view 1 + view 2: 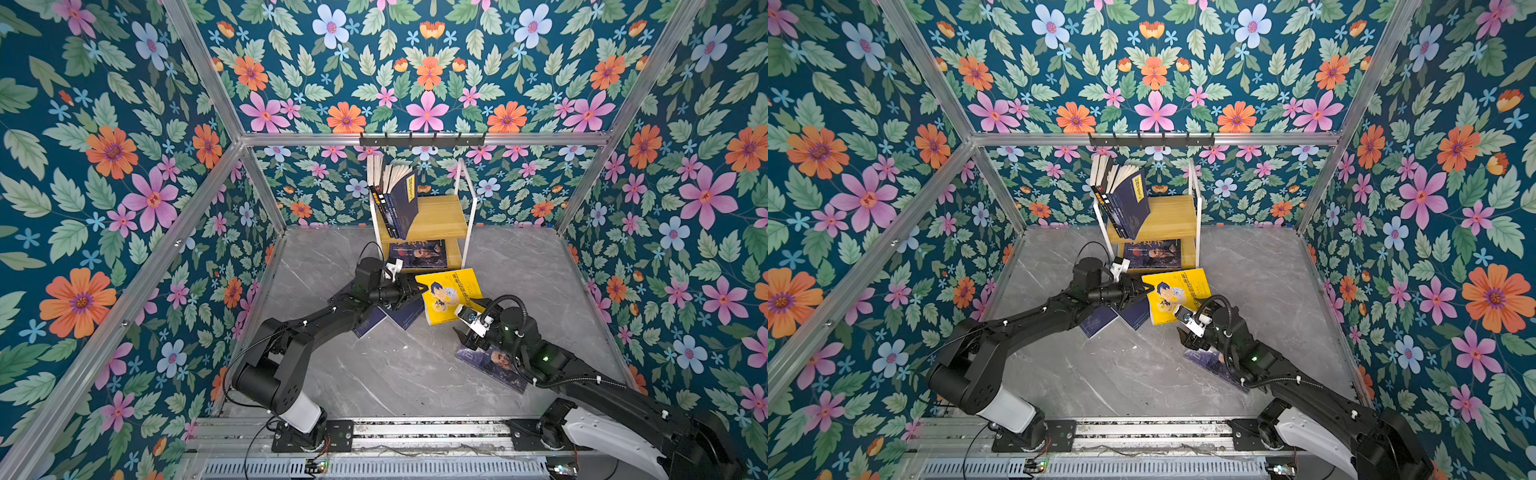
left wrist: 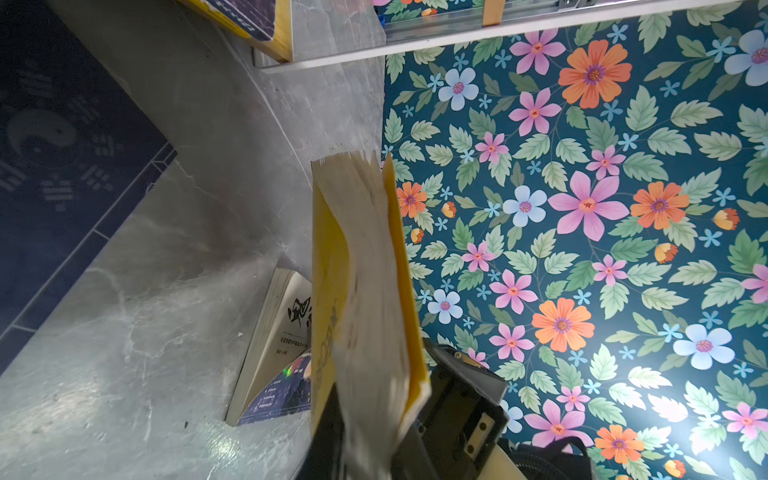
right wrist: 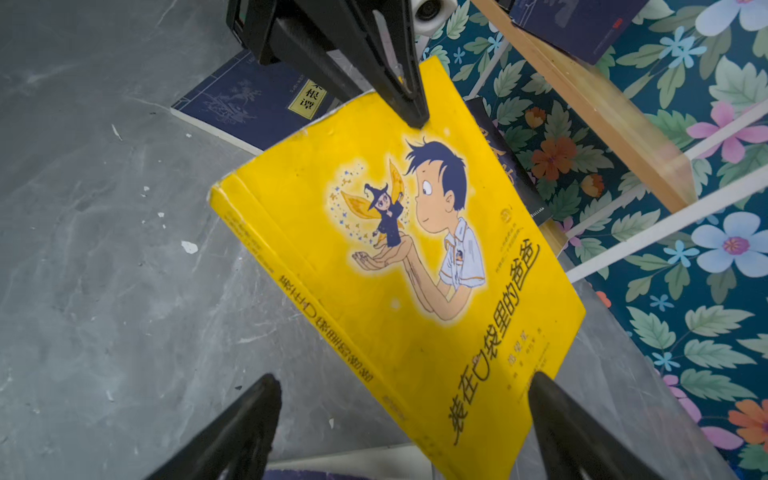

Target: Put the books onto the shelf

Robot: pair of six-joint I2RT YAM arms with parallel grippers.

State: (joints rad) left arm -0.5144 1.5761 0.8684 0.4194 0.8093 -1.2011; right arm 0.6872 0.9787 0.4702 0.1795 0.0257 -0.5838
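My left gripper [image 1: 419,289] [image 1: 1144,289] is shut on a corner of the bright yellow book [image 1: 451,295] [image 1: 1177,296] [image 2: 365,291] [image 3: 415,270], which hangs tilted just in front of the shelf [image 1: 440,216] [image 1: 1167,216]. My right gripper [image 1: 464,318] [image 3: 405,380] stands open at the book's opposite edge, one finger on each side, not touching it. Several books [image 1: 392,199] lean upright on the top board. A bearded-man book [image 1: 419,253] lies on the lower board. Navy books [image 1: 390,318] [image 3: 249,99] lie on the floor under my left arm.
Another bearded-man book [image 1: 494,361] lies on the grey floor under my right arm. A pale book with black characters [image 2: 282,332] rests beside the yellow one in the left wrist view. A black hook rail [image 1: 422,139] hangs above the shelf. Flowered walls enclose the cell.
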